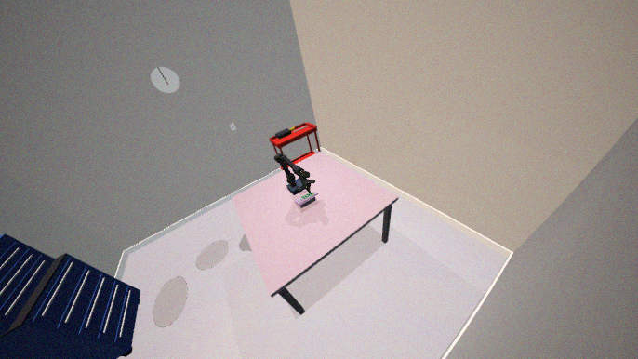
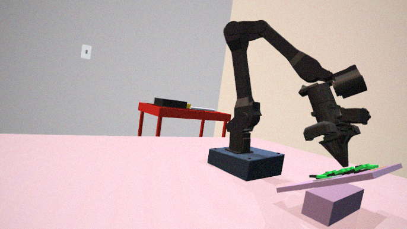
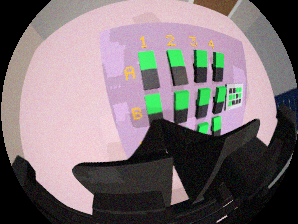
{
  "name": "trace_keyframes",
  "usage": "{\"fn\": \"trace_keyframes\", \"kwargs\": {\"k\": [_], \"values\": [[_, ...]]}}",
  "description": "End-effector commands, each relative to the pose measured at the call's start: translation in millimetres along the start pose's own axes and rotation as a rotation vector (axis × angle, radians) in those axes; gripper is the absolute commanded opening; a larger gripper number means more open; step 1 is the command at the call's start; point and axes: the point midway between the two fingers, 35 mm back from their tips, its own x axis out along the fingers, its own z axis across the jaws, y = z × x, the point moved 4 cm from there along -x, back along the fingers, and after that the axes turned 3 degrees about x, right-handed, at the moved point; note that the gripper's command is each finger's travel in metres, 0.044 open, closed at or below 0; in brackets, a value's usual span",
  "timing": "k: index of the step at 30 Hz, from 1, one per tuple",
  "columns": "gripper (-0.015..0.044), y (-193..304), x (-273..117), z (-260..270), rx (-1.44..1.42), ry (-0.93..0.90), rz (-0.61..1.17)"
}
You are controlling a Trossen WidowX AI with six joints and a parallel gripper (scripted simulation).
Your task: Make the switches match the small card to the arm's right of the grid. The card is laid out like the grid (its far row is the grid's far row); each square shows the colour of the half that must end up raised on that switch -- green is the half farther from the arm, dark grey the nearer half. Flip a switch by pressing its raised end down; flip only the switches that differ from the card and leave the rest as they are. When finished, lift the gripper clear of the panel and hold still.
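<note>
The tilted purple panel (image 1: 300, 203) (image 2: 296, 187) (image 3: 135, 32) carries a grid of green and dark grey rocker switches. In the wrist view, switch A1 (image 3: 148, 70), switch A2 (image 3: 177, 67), switch B1 (image 3: 154, 106) and switch B2 (image 3: 181, 106) show, with more to their right. The third row is partly hidden behind the fingers. The small white-edged card (image 3: 235, 96) is at the grid's right; its squares are green and dark, too small to read surely. My gripper (image 2: 345, 165) (image 3: 157, 123) is shut and empty. Its tips are very close over the switches, by B1's near end; contact cannot be told.
The panel rests above a purple block (image 2: 317, 204) on the pink table (image 1: 325, 232) (image 2: 118, 184). The arm's dark blue base (image 2: 228, 163) is on the panel's far side. A red rack (image 1: 298, 135) (image 2: 193, 114) is behind the arm.
</note>
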Motion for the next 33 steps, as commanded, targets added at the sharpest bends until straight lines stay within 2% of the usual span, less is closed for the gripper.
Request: {"fn": "trace_keyframes", "kwargs": {"k": [1,33], "values": [[0.0000,1.2,0.8,0.1,-0.005,-0.002,0.004],[0.0000,1.3,5.0,0.1,-0.005,-0.002,0.003]]}}
